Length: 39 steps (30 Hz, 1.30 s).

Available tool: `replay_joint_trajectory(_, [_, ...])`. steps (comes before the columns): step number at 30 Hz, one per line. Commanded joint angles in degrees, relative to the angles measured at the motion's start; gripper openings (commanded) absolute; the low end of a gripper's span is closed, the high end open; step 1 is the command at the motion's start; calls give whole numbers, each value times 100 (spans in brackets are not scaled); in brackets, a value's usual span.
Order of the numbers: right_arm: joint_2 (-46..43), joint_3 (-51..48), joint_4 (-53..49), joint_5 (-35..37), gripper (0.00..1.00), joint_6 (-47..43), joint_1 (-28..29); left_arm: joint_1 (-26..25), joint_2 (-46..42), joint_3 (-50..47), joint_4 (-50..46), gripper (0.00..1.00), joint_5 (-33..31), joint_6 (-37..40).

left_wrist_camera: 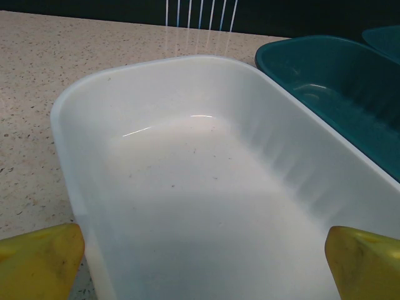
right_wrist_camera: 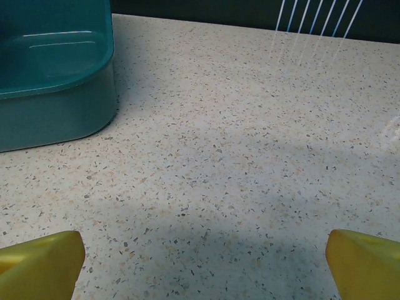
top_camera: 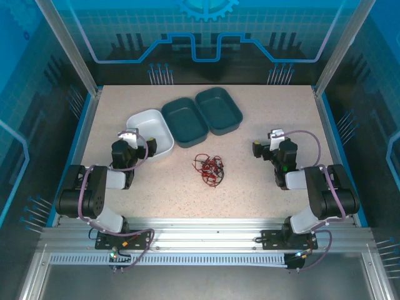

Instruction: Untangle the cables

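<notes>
Cables (top_camera: pixel 209 169): one small tangle of thin red and dark wires, lying on the table near its middle, between my two arms. From the overhead camera I cannot separate single strands, and any paler wire is too fine for me to tell. The bundle lies just in front of the trays, apart from them, and neither tool touches it.

Table (top_camera: pixel 262 200): speckled beige top, carrying everything listed here.

White tray (top_camera: pixel 153 128): rectangular plastic tub with rounded corners, at the back left of the tangle.

First teal tray (top_camera: pixel 185 120): dark teal plastic tub of the same shape, just beside the white tray's right wall.

Second teal tray (top_camera: pixel 219 109): matching tub, set against the first and farther back to the right. The three form a slanting row.

Left tool (top_camera: pixel 129 133): jaws spread wide, holding nothing. I see its yellow fingertips (left_wrist_camera: pixel 37 262) in the two lower corners of the left wrist camera. It sits at the near left end of the white tray and points into it, well apart from the cables.

Right tool (top_camera: pixel 275 134): jaws likewise spread wide, holding nothing. Its yellow fingertips (right_wrist_camera: pixel 365 262) frame open table in the right wrist camera, with a teal tray's rounded corner ahead to the left. It sits to the right of the tangle, well apart from it.
</notes>
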Motion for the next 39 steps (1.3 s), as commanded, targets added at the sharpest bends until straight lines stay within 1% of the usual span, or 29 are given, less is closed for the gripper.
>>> replay_joint_trajectory(1, [-24, 124, 133, -38, 100, -48, 4, -21, -33, 59, 8, 99, 70, 62])
replay_joint_trajectory(39, [-24, 119, 124, -56, 100, -55, 5, -20, -35, 63, 14, 99, 74, 53])
